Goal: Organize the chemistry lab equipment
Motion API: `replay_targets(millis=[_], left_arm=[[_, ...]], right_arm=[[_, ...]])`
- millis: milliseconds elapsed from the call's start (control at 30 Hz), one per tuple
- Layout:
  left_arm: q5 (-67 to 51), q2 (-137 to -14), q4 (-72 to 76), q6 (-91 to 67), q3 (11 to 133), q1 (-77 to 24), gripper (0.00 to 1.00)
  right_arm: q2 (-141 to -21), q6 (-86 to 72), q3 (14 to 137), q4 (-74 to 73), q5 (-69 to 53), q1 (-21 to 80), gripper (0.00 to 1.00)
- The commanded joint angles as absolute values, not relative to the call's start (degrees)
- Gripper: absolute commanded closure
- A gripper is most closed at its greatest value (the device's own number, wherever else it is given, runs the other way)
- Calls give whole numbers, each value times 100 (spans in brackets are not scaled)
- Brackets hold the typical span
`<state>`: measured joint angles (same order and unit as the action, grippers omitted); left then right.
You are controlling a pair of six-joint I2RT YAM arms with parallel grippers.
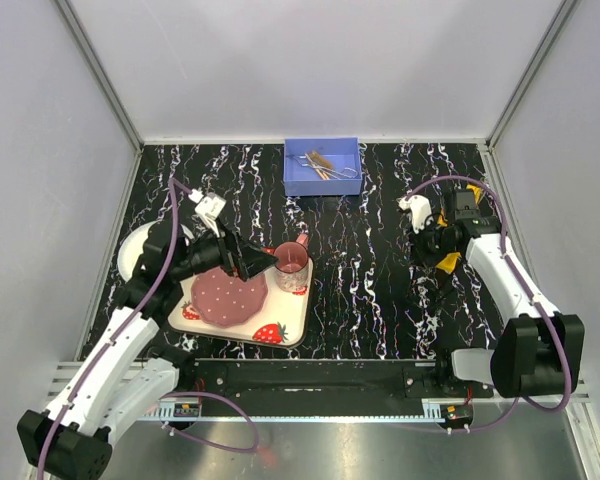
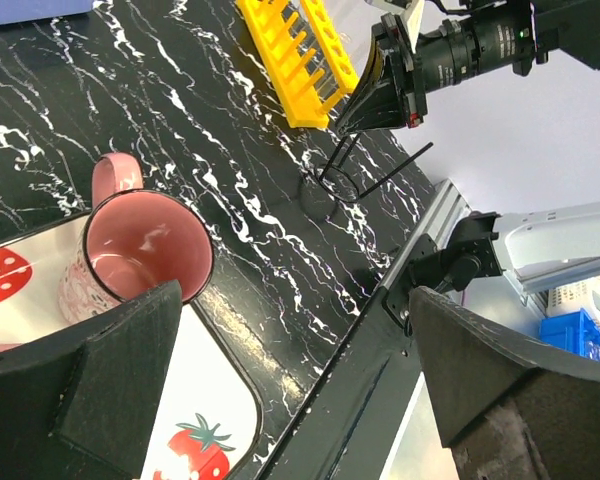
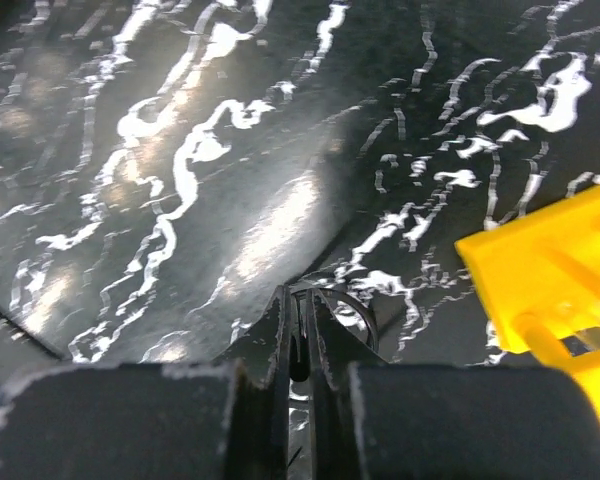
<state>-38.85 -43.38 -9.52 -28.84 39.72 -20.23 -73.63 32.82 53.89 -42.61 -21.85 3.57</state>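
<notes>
My right gripper (image 3: pixel 298 300) is shut on a thin dark wire tool (image 3: pixel 358 303) with a ring, the ring down at the black marbled table. The left wrist view shows that wire tool (image 2: pixel 342 172) hanging under the right gripper (image 2: pixel 354 126), its legs pointing up. The long yellow holed rack (image 3: pixel 545 270) lies just right of it; the same rack (image 1: pixel 447 262) is partly hidden under the right arm. My left gripper (image 1: pixel 255 262) is open over the strawberry tray, with nothing between its fingers (image 2: pixel 130 345). A tan wooden clamp (image 1: pixel 320 158) and metal forceps (image 1: pixel 340 172) lie in the blue box (image 1: pixel 295 182).
The strawberry-print tray (image 1: pixel 292 322) holds a pink plate (image 1: pixel 230 295) and a pink cup (image 1: pixel 292 265) at front left. A white bowl (image 1: pixel 130 252) sits at the far left edge. White walls close the table on three sides.
</notes>
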Motion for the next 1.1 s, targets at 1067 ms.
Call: replay_targets(millis=[1067], left_arm=[[-861, -9017, 263, -2065, 6943, -6082, 38]], right_arm=[[-7497, 3410, 6680, -5889, -6723, 387, 100]])
